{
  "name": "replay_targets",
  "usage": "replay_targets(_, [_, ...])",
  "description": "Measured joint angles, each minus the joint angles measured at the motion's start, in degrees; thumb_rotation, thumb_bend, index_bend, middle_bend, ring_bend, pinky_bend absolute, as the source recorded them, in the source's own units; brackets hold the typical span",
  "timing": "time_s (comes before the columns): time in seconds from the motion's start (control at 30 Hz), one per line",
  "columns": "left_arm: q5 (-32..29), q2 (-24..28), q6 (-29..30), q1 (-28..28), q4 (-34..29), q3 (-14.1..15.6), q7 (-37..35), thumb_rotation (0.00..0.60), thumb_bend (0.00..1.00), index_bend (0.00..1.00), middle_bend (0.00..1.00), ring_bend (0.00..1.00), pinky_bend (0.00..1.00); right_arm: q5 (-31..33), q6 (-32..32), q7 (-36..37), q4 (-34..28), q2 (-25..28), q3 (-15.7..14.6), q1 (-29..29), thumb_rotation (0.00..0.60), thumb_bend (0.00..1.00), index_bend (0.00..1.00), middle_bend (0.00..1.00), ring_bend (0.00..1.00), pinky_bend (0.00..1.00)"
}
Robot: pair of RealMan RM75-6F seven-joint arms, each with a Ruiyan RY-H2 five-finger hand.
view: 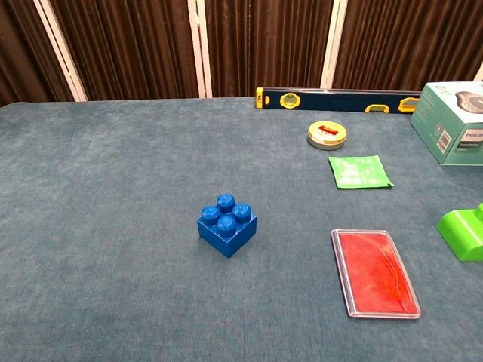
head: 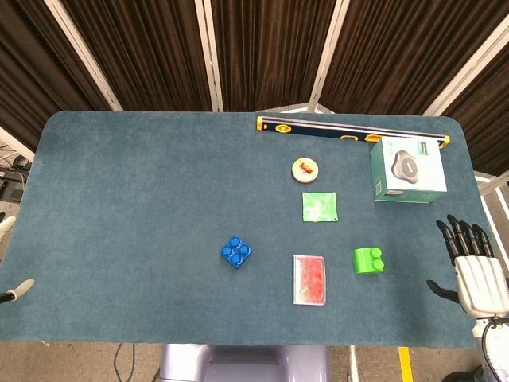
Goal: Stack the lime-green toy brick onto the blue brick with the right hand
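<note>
The lime-green toy brick (head: 368,260) lies on the blue-grey table, right of centre; the chest view shows its left part at the right edge (view: 464,232). The blue brick (head: 236,252) with round studs on top stands near the middle (view: 226,223). My right hand (head: 475,267) hovers at the table's right edge, fingers spread and pointing away, holding nothing, well to the right of the green brick. Only two fingertips of my left hand (head: 19,290) show at the left edge of the head view. Neither hand appears in the chest view.
A clear case with red contents (head: 309,280) lies between the two bricks. A green square packet (head: 320,207), a round tape disc (head: 305,168), a teal box (head: 407,169) and a long spirit level (head: 350,133) sit further back.
</note>
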Motion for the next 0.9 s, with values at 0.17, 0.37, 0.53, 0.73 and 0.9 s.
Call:
replay_targets(0.17, [-0.57, -0.08, -0.71, -0.3, 0.19, -0.17, 0.04, 0.6, 0.0, 0.0, 0.0, 0.0, 0.0, -0.04, 0.12, -0.21, -0.08, 0.02, -0.09, -0.1, 0.6, 0.0, 0.0, 0.0, 0.0, 0.0])
replay_targets(0.37, [-1.74, -0.18, -2.15, -0.84, 0.28, -0.4, 0.07, 0.6, 0.0, 0.0, 0.0, 0.0, 0.0, 0.23, -1.93, -1.52, 0.07, -0.56, -0.72, 0.44, 0.6, 0.0, 0.0, 0.0, 0.0, 0.0])
replay_targets(0.53, [-2.64, -0.06, -3.08, -1.51, -0.04, -0.96, 0.16, 0.6, 0.0, 0.0, 0.0, 0.0, 0.0, 0.56, -7.89, -2.91, 0.55, -1.82, -1.79, 2.66, 0.6, 0.0, 0.0, 0.0, 0.0, 0.0])
replay_targets(0.73, [-4.19, -0.48, -5.1, -2.39, -0.02, -1.36, 1.75, 0.6, 0.0, 0.0, 0.0, 0.0, 0.0, 2.18, -17.7, -6.89, 3.29, -5.45, -2.34, 7.93, 0.6, 0.0, 0.0, 0.0, 0.0, 0.05])
replay_targets(0.9, [-6.1, -1.01, -5.95, -2.56, 0.27, -1.65, 2.78, 0.6, 0.0, 0.0, 0.0, 0.0, 0.0, 5.11, -23.86, -9.95, 4.41, -8.29, -2.4, 11.57, 0.6, 0.0, 0.0, 0.0, 0.0, 0.11])
